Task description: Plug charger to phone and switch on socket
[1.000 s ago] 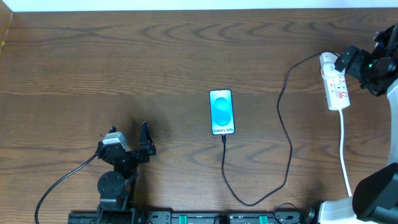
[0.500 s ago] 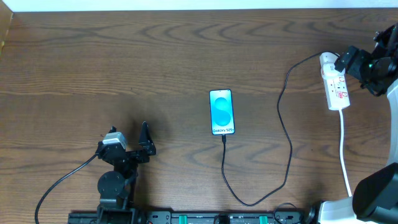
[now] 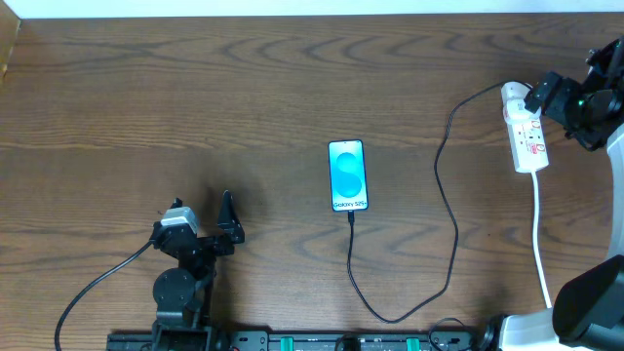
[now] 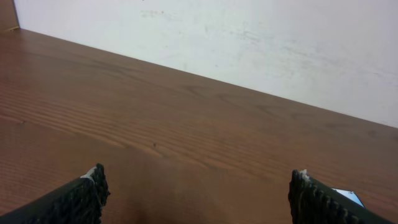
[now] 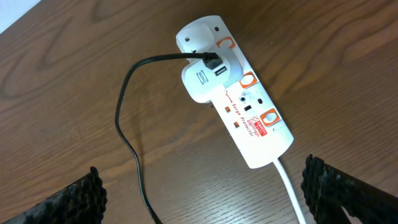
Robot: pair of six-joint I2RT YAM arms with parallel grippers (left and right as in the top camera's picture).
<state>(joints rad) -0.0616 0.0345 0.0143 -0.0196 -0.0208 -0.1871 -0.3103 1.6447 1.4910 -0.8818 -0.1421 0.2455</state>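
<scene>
At the right edge of the table (image 3: 195,97), the right jaws stand spread wide and hold nothing. They hang above the socket (image 5: 239,96), which lies flat between the two fingertips (image 5: 74,199) in the wrist view. A white plug (image 5: 205,78) is seated at the socket's far end. From it the charger (image 3: 444,195) runs as a black cable, loops toward the front edge and meets the bottom edge of the phone (image 3: 348,175). The phone lies mid-table with its blue screen up. The socket's white cord (image 3: 539,234) trails frontward. Its switch position cannot be read. The left jaws are spread and empty, low over the table at front left, well apart from the phone.
</scene>
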